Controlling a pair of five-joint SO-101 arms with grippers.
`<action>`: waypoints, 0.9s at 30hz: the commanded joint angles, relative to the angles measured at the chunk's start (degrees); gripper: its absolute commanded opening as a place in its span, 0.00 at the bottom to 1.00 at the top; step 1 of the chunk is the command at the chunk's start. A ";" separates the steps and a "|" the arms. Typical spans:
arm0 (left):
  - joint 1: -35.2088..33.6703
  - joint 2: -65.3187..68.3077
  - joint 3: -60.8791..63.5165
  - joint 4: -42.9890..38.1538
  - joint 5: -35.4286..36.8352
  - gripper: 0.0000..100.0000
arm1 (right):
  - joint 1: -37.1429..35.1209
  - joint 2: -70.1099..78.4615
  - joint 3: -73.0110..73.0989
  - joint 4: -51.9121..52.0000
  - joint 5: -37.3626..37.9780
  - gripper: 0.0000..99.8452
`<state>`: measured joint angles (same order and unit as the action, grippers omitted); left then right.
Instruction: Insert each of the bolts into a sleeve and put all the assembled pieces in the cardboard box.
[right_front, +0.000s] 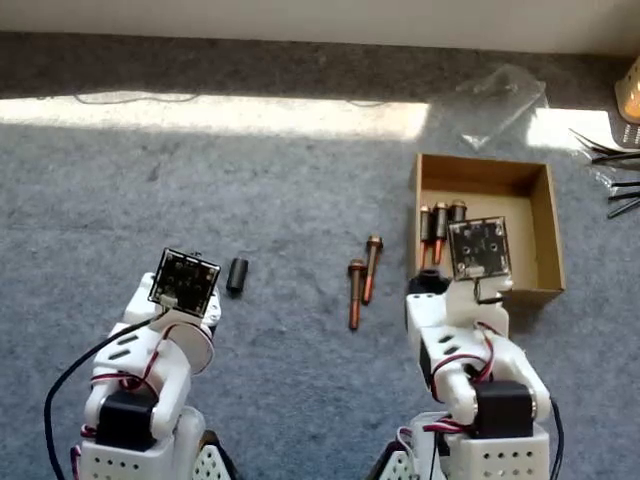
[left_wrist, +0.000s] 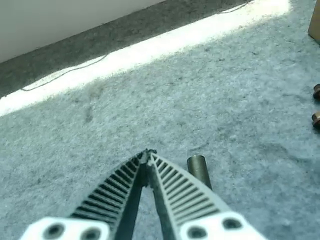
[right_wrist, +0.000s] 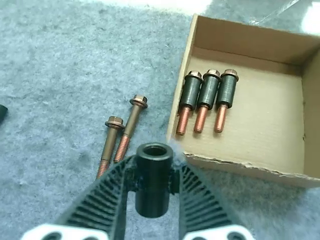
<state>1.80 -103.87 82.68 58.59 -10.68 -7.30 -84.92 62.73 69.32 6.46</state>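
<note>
Right wrist view, black hollow sleeve (right_wrist: 152, 180), coppery flange-headed bolts (right_wrist: 131, 122)

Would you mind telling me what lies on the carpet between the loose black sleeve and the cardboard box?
Two bare bolts lie there side by side on the carpet, as the high view shows.

I counted: bare bolt (right_front: 356, 293) x2 | empty sleeve (right_front: 237, 276) x2 | assembled piece (right_wrist: 208, 95) x3 | cardboard box (right_wrist: 265, 120) x1 | plastic bag (right_front: 500, 100) x1
</note>
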 joint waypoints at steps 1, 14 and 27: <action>1.01 -0.48 -4.44 0.26 -0.26 0.01 | 0.92 -5.93 2.07 -2.24 0.44 0.00; 5.76 18.24 -14.90 -0.09 -2.11 0.01 | 3.82 -18.77 11.21 -2.95 0.70 0.00; 22.64 54.73 -34.95 -0.18 7.21 0.01 | 11.82 -20.35 14.02 -3.03 0.44 0.00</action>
<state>18.51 -56.84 55.43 58.59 -7.87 2.99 -104.79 77.23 68.44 6.46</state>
